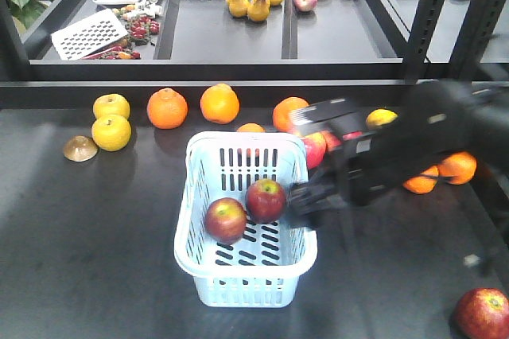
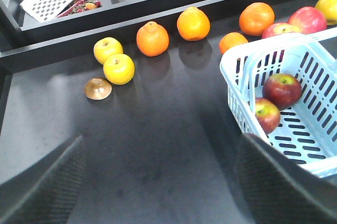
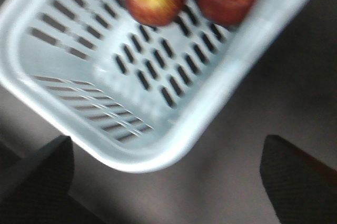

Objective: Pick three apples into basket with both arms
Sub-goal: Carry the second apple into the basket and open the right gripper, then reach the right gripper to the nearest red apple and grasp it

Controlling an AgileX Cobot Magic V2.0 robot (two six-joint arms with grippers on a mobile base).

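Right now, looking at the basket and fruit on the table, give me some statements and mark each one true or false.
1. Two apples lie in the basket. True.
2. The basket is tipped on its side. False: it stands upright.
3. A third dark red apple sits on the table outside the basket. True.
4. The right gripper holds an apple. False: it is open and empty beside the basket.
5. The left gripper is open. True.

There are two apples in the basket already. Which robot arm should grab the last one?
Probably the right. The third dark red round apple lies at the table's near right corner, the side the right gripper works from, open and empty by the pale blue plastic basket. The left gripper faces the other side.
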